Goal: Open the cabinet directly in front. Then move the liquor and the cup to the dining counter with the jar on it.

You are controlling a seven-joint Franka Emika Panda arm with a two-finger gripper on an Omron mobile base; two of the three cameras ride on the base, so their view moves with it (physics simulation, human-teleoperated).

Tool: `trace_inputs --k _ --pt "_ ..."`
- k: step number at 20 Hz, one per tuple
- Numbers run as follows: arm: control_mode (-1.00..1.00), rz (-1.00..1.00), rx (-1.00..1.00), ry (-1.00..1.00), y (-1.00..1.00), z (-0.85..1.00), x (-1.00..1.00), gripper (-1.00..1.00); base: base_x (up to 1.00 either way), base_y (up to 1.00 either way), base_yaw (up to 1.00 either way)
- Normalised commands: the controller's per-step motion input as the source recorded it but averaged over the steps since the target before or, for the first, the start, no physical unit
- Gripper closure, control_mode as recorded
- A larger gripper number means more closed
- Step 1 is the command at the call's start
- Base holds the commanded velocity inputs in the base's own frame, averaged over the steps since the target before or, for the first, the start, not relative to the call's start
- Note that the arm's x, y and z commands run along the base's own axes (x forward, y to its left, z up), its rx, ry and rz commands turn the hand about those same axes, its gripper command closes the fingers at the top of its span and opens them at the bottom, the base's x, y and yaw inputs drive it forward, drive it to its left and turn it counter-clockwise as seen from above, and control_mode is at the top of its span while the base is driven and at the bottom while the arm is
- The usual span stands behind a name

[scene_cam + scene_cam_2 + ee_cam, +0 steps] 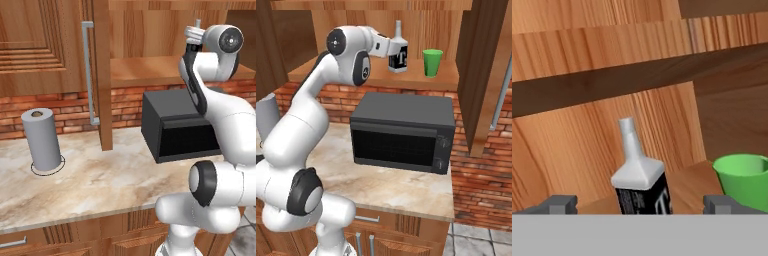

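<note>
Left base view: we see the cabinet (102,75) already swung open, its door edge-on with the long silver handle (89,72) facing us, so the shelf (145,70) behind is reachable. The arm reaches up to that shelf; the bottle's neck (198,23) just peeks above the wrist. A microwave (177,125) sits at the right end of the worktop (100,175) and a paper towel roll (42,140) near its left edge, both out of the way.

Right base view: the bottle (398,52) stands near the middle of the shelf's front edge, with the green cup (432,62) to its right, apart from it. The hand comes in level from the left, probably because a side approach suits a tall narrow bottle under a low shelf top. The hand seems to overlap the bottle, though contact is hard to judge here.

Hand view: the gripper (639,204) has its fingers spread wide, one on each side of the bottle's body, nothing pinched yet. The bottle sits centred between them, so we judge the grasp is lined up. The cup sits near the right finger, a possible bump risk.
</note>
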Motion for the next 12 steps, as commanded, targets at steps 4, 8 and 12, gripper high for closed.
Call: trace_inputs --k 4,8,12 --pt "-1.00 0.00 -0.06 0.00 0.00 0.19 0.24 -1.00 0.00 0.00 0.00" --pt "-1.00 0.00 -0.07 0.00 0.00 0.11 0.24 -1.00 0.00 0.00 0.00" --pt "-1.00 0.00 -0.03 0.03 0.00 0.00 0.20 -1.00 0.00 0.00 0.00"
